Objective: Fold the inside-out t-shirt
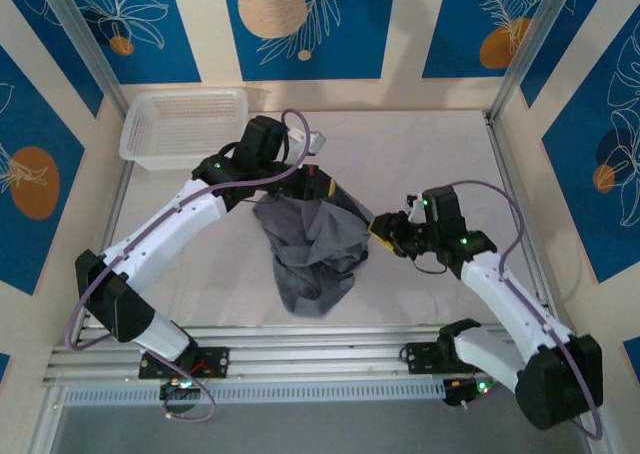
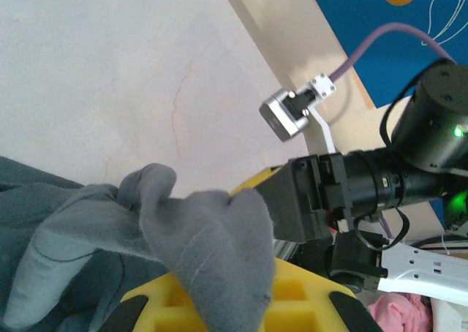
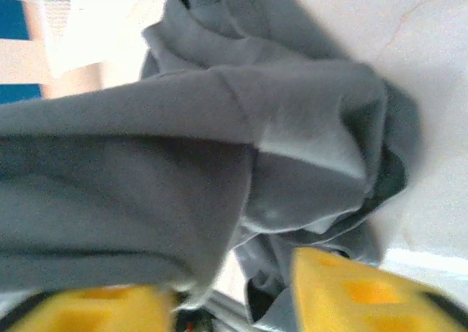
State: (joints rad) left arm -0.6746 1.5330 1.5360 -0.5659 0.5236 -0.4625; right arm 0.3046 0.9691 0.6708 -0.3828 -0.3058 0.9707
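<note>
shirt material: inside-out t-shirt (image 1: 315,249), plain slate-grey soft knit, matte, heavy folds and creases. No print visible.
shirt shape: bunched into a crumpled drape, wide at the far end, narrowing to a rumpled tail at the near end.
shirt location: middle of the table (image 1: 430,144), between the two grippers. White mesh basket (image 1: 185,129) sits well apart at the far left.
shirt axis: long axis runs far to near, with the near end skewed slightly left. The far edge is pulled into a line from the left gripper across to the right gripper. Can't tell neck from hem.
table surface: pale, flat cloth-like sheet with faint creases.
left gripper (image 1: 328,186): clenched on the shirt's far edge. In the left wrist view the grey cloth bulges over the yellow fingers (image 2: 292,303).
right gripper (image 1: 383,230): yellow fingers (image 3: 351,292) stand apart, with cloth lying over one and in the gap. Not clamped. View is blurred.
left arm pose: elbow at near left, white forearm reaching far and right, wrist over table centre.
right arm pose: elbow at near right corner, forearm reaching far and left, gripper pointing left at the shirt.
</note>
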